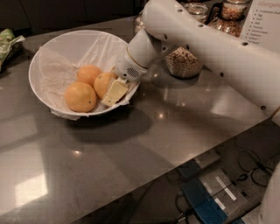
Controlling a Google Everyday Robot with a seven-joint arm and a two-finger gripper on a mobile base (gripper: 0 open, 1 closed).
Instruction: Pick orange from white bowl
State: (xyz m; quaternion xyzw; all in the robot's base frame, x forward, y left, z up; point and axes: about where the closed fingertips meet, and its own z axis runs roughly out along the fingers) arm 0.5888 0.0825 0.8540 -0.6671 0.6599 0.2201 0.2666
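Observation:
The white bowl [48, 52] stands on the grey counter at the upper left, lined with crinkled white wrap. Three oranges lie in its right half. The orange [103, 82] is the right one of them. A second orange [80, 97] lies in front of it to the left and a third [89, 72] behind it. My gripper [112, 90] reaches down into the bowl from the right, its pale yellow tip right against the orange's right side, just inside the rim. The far side of the orange is hidden.
A glass jar of grains [183, 62] stands just right of the bowl, behind my arm. More jars [231, 11] and a white printed sign [266, 22] are at the back right. A green packet [8, 40] lies at the far left. The counter's front edge [183, 157] drops to floor equipment.

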